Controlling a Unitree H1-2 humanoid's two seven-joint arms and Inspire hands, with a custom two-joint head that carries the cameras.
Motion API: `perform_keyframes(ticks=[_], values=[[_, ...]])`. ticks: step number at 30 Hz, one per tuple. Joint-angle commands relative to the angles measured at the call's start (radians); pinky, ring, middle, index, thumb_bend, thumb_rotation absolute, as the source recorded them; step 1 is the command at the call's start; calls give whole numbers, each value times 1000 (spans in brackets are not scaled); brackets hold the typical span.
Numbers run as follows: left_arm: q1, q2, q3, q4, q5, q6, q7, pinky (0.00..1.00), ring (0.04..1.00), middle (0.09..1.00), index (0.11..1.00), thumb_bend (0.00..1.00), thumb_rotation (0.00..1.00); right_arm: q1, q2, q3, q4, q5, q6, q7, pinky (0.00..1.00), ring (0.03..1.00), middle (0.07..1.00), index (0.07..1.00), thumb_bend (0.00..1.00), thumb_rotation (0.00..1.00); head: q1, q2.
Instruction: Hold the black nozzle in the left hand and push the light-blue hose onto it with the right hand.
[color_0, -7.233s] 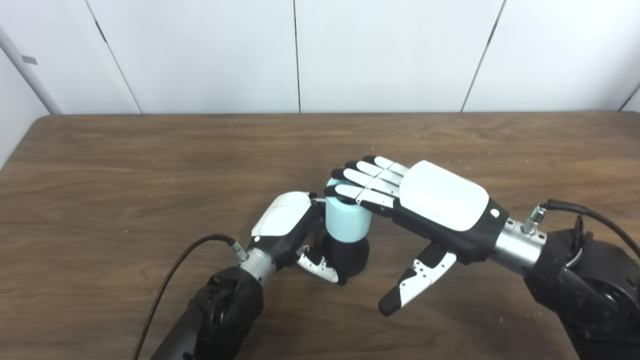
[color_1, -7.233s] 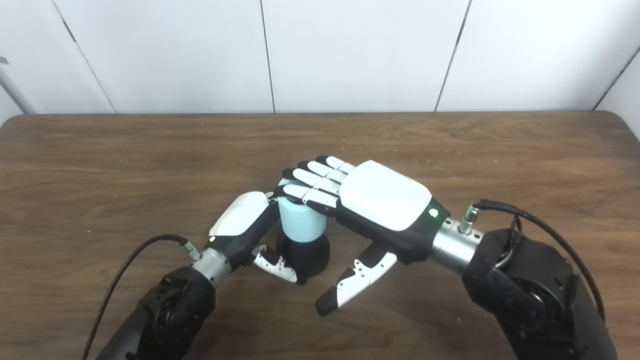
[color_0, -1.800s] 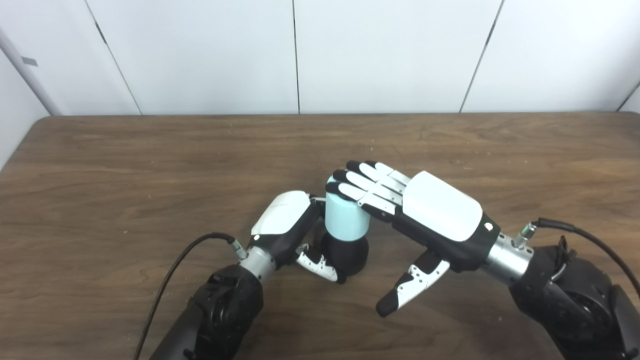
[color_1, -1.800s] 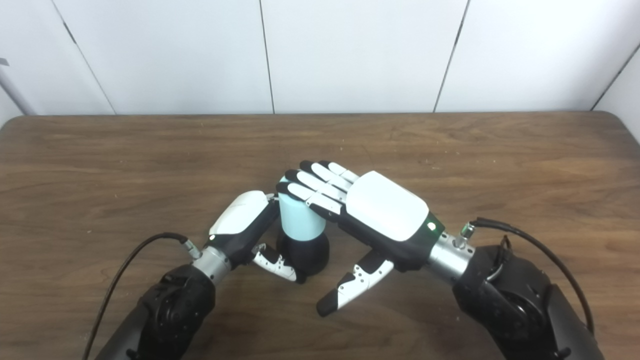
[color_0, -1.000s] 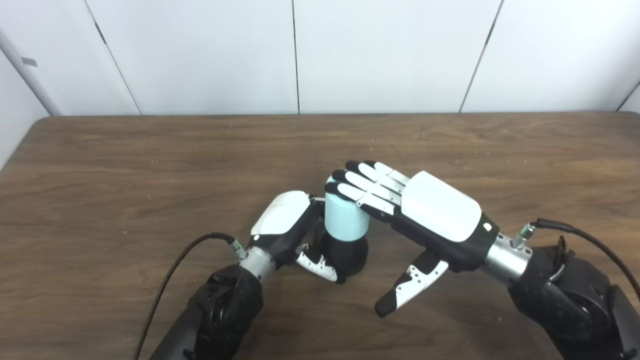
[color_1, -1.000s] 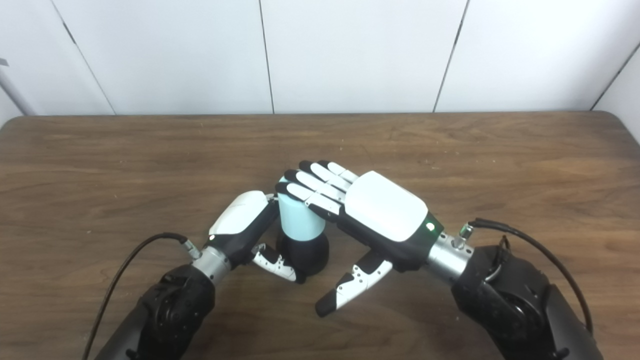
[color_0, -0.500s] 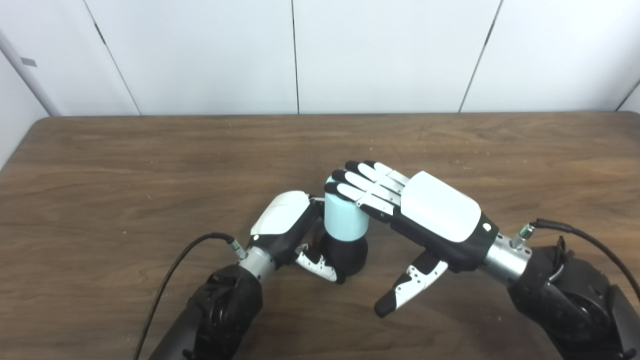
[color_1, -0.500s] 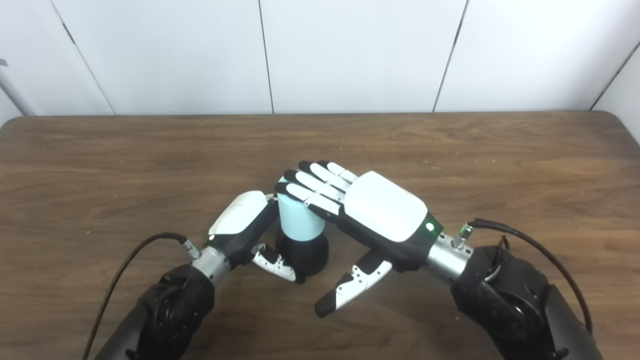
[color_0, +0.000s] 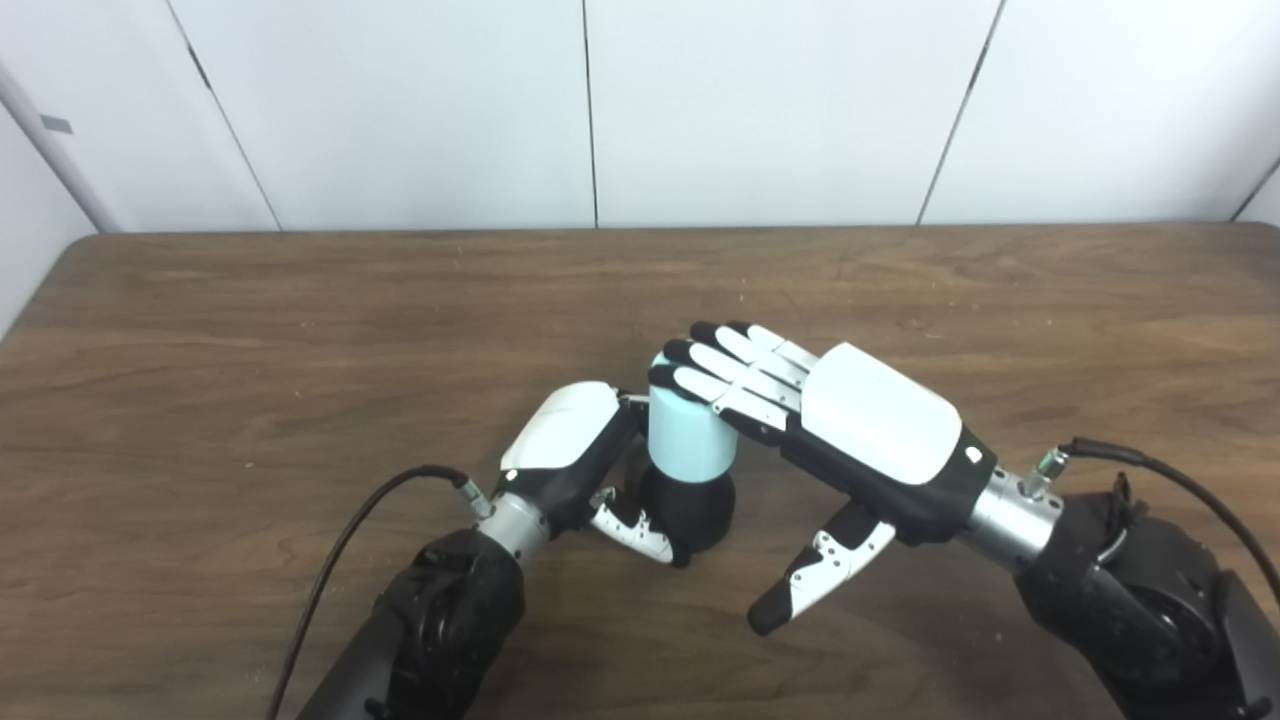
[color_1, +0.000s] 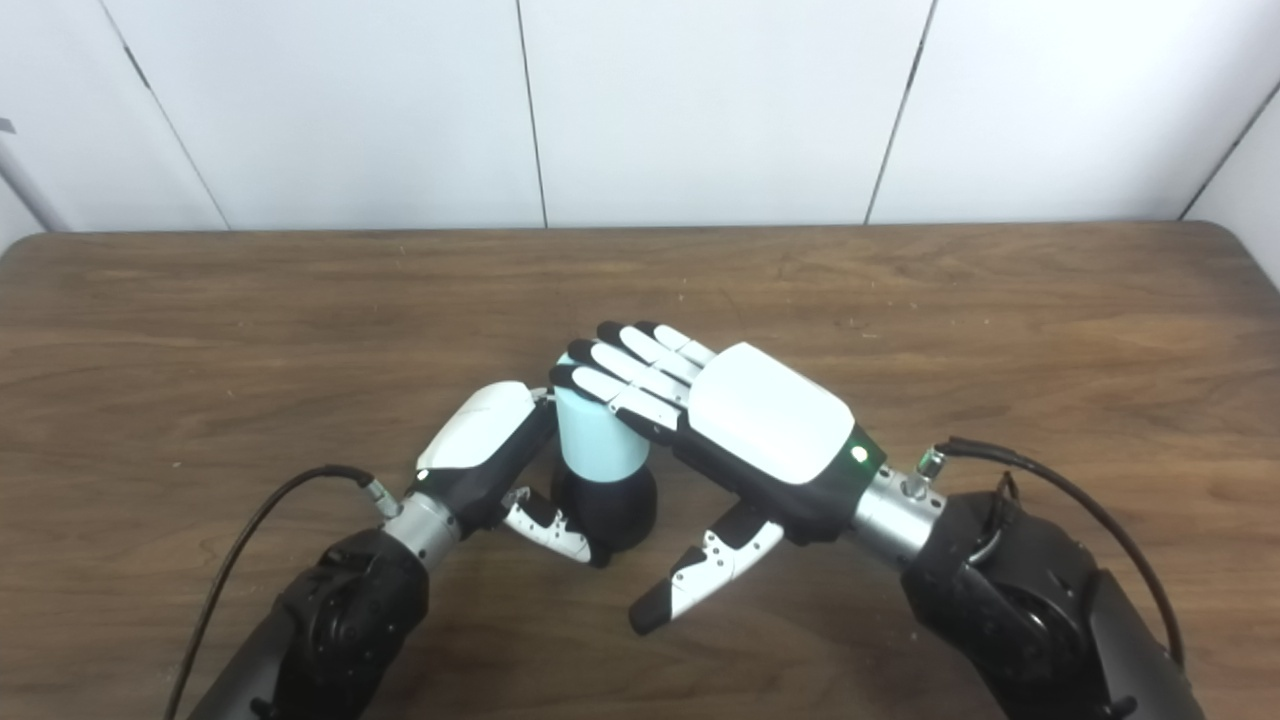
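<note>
The black nozzle (color_0: 690, 510) stands upright on the brown table (color_0: 250, 350), near the front middle. My left hand (color_0: 575, 455) is shut on it, thumb curled across its front. A light-blue hose piece (color_0: 685, 440), a short cylinder, sits on top of the nozzle. My right hand (color_0: 850, 425) lies flat and open, its fingers (color_0: 715, 365) resting on the hose's top and its thumb (color_0: 820, 575) hanging free below. The joint between hose and nozzle is in plain view.
White wall panels (color_0: 590, 110) rise behind the table's far edge. A black cable (color_0: 350, 540) runs from my left wrist toward the front edge, and another cable (color_0: 1170, 465) loops off my right wrist.
Over the last seconds the right hand has sunk slightly and drawn a little toward me, staying on the hose top. Nothing has visibly moved in the last half second.
</note>
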Motion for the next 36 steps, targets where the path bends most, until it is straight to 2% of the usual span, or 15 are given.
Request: perform_keyframes(ticks=[1,29,36], values=[[19,19,-16,30,-4,24,-74,886,656,524,466,520,0,47,-21,46,47,-31,18,90,1000,997,972,958,706,1000,-1,1],[19,19,-14,34,-2,20,-78,881,655,525,465,519,0,50,-13,55,41,-44,26,87,1000,997,974,958,690,1000,-5,0],[21,20,-15,32,-1,22,-81,883,650,524,466,520,0,26,-18,37,-20,-21,66,112,1000,997,976,962,687,1000,-5,1]])
